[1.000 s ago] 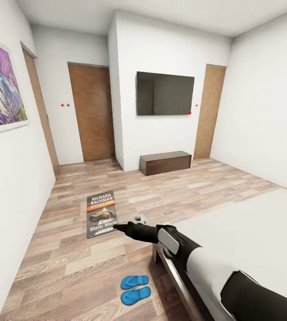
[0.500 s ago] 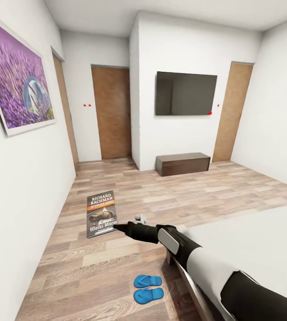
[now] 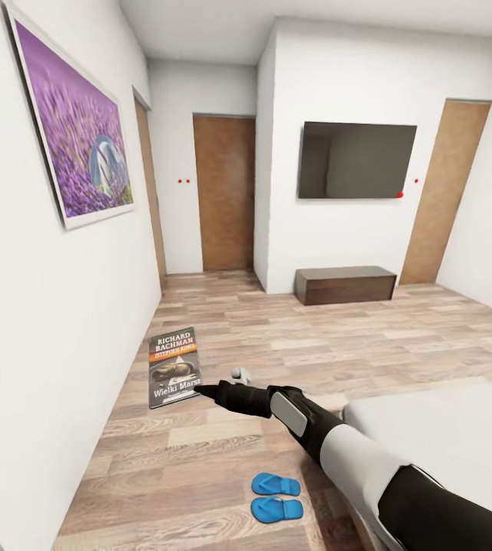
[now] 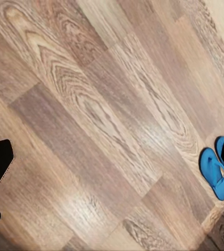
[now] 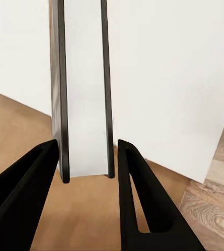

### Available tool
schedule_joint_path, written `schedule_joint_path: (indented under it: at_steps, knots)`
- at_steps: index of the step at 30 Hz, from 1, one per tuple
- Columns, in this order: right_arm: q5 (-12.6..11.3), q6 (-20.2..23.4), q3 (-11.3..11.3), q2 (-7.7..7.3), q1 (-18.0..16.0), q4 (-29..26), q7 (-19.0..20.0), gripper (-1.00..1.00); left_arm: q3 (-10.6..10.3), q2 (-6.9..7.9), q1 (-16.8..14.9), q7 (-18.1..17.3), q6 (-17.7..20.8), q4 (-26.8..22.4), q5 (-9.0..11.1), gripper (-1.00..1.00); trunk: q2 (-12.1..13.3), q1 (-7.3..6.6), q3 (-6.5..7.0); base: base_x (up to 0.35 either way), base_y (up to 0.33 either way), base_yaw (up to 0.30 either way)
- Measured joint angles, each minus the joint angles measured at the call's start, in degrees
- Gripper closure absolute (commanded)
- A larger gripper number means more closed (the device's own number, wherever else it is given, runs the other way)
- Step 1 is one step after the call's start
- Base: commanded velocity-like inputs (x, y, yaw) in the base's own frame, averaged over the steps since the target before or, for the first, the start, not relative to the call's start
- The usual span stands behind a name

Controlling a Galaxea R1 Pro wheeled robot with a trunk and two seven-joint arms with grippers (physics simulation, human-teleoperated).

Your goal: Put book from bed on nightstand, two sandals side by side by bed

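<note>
Clearly the right gripper (image 3: 203,392) pinches the book (image 3: 174,366) by its lower corner and holds it up, cover toward the head camera, so that it shows against the wood floor (image 3: 291,337). In the right wrist view the book (image 5: 84,89) is seen edge on, a pale strip of pages between two dark covers, with a black finger (image 5: 143,204) on either side of its end; whether the pads press it there is hard to judge, since small gaps show. The right gripper (image 5: 86,157) is thus closed about the book, not spread.

The left gripper is spread wide: a black finger shows at both the left and right edges of the left wrist view. That view looks down on floor planks and on the sandals (image 4: 215,172), one of them half cut off by a dark shape at the frame's edge. From the head camera the two blue sandals (image 3: 276,497) lie side by side on the floor just beside the bed (image 3: 444,436), whose frame is mostly cut off by the arm.

Compared with a second ago the whole view has swung left: the purple picture (image 3: 77,145) shows more fully, the television (image 3: 356,161) and low cabinet (image 3: 345,285) sit farther right, and less bed shows. The arm and book keep the same place in the frame.
</note>
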Motion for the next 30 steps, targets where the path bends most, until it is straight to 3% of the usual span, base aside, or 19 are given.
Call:
schedule_joint_path:
  at_steps: [17,25,30]
  knots:
    - [-0.15,0.0,-0.08,0.0,0.07,0.0,0.0,1.0,-0.09,0.03,0.02,-0.03,0.05,-0.04,-0.39,-1.0,0.0,0.0,0.0,0.0,0.0,0.261]
    - [-4.44,0.0,-0.14,0.0,0.09,0.07,-0.01,1.0,-0.07,0.07,0.02,-0.03,0.1,-0.04,-0.46,-1.0,0.0,0.0,0.0,0.0,0.0,0.26]
    - [-5.8,-0.02,-0.19,0.0,0.08,0.53,-0.01,1.0,-0.08,0.12,0.02,-0.03,0.13,-0.04,-0.53,-1.0,0.0,0.0,-0.01,0.0,0.0,0.183]
